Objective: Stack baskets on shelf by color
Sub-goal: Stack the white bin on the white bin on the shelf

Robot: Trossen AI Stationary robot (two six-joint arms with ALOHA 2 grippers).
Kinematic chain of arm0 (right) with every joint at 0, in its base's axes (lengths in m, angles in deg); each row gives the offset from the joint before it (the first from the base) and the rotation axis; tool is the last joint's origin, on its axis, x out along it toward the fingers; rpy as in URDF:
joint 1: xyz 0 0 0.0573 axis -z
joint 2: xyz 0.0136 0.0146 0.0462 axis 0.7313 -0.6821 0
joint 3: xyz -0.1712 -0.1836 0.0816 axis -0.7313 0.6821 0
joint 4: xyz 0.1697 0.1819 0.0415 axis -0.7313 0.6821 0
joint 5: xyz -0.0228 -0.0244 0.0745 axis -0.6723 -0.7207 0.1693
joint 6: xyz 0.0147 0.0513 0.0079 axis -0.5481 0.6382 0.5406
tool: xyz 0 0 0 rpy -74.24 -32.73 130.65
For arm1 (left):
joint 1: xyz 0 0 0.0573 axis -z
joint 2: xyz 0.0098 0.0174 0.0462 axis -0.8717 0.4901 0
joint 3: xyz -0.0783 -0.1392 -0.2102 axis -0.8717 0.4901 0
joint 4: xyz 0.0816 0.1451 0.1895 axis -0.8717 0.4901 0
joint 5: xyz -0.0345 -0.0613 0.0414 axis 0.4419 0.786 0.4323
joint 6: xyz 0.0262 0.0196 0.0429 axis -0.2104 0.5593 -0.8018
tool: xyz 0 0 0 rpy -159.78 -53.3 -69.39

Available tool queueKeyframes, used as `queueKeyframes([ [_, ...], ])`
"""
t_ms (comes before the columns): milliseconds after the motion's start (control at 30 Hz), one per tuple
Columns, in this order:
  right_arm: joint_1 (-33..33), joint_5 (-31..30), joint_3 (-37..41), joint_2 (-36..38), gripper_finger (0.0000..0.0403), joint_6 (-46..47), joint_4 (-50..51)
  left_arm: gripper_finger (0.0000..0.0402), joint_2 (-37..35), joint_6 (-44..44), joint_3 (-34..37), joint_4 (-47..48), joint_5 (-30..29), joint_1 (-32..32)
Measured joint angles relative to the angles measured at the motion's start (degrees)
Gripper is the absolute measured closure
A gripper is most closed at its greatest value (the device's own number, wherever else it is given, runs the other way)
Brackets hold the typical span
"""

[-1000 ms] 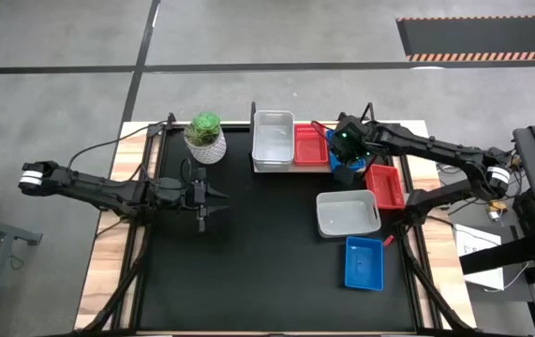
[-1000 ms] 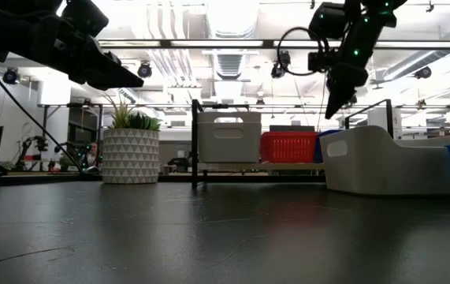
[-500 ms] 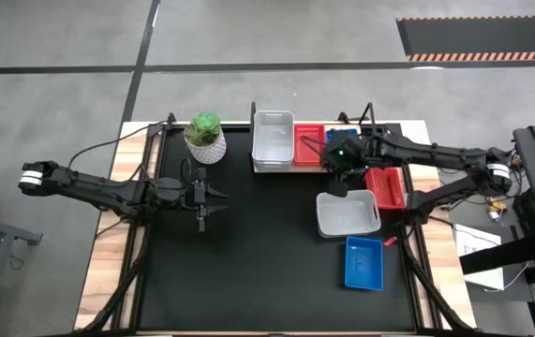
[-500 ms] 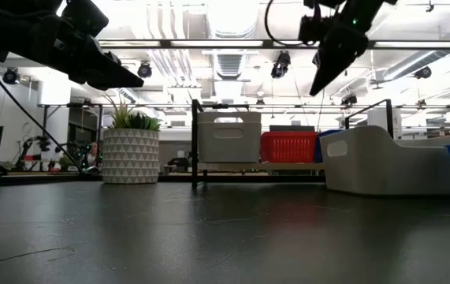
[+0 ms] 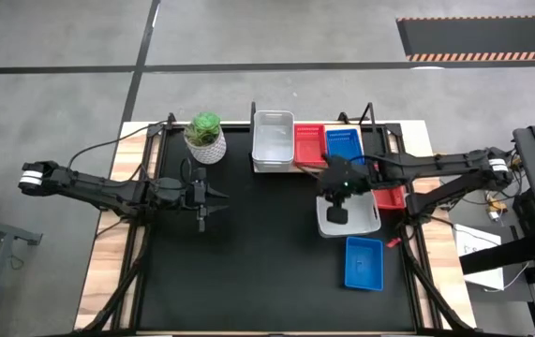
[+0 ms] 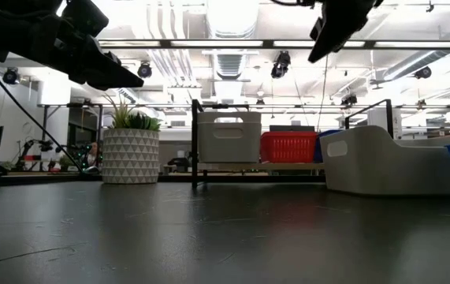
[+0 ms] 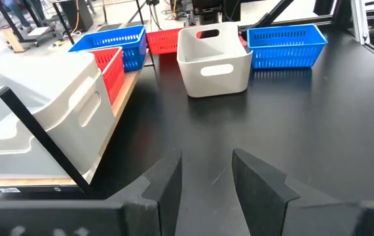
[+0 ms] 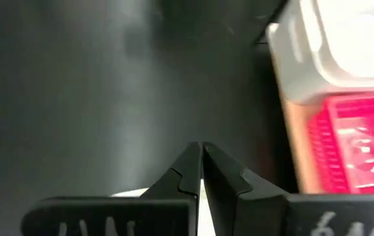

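Overhead, the right end effector [image 5: 338,213] is seen at frame centre-right above the loose white-grey basket [image 5: 349,214], below the shelf [image 5: 379,148] baskets. Fingers [image 8: 193,174] are pressed together in the right wrist view; a grasp attempted unopened could shove the basket. The left end effector [image 7: 206,174] is held apart, idle.

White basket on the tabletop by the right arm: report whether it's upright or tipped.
Upright. The loose white basket rests flat on the black tabletop, open top up, handle cutout level. Its inside isn't fully visible.
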Motion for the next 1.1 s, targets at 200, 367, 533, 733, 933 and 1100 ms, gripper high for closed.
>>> queueKeyframes([
  [200, -6.7, 0.1, -1.6, 0.0, 0.0394, 11.9, 2.5, 0.0283, 0.0, 1.2, 0.0, 0.0, 0.0, 0.0],
  [367, -12.5, 0.2, -3.2, -1.3, 0.0394, 24.8, 6.7, 0.0283, 0.0, 1.2, 0.0, 0.0, 0.0, 0.0],
  [533, -17.7, 0.9, -4.9, -4.7, 0.0394, 33.6, 12.7, 0.0283, 0.0, 1.2, 0.0, 0.0, 0.0, 0.0],
  [733, -20.1, 2.6, -6.1, -8.4, 0.0394, 47.1, 24.3, 0.0283, 0.0, 1.2, 0.0, 0.0, 0.0, 0.0],
  [933, -21.3, 3.5, -5.7, -9.9, 0.0394, 50.9, 26.7, 0.0283, 0.0, 1.3, 0.0, -0.1, 0.0, 0.0],
  [1100, -21.1, 1.0, -5.6, -10.3, 0.0394, 52.3, 26.5, 0.0283, 0.0, 1.3, 0.0, 0.0, 0.0, 0.0],
])
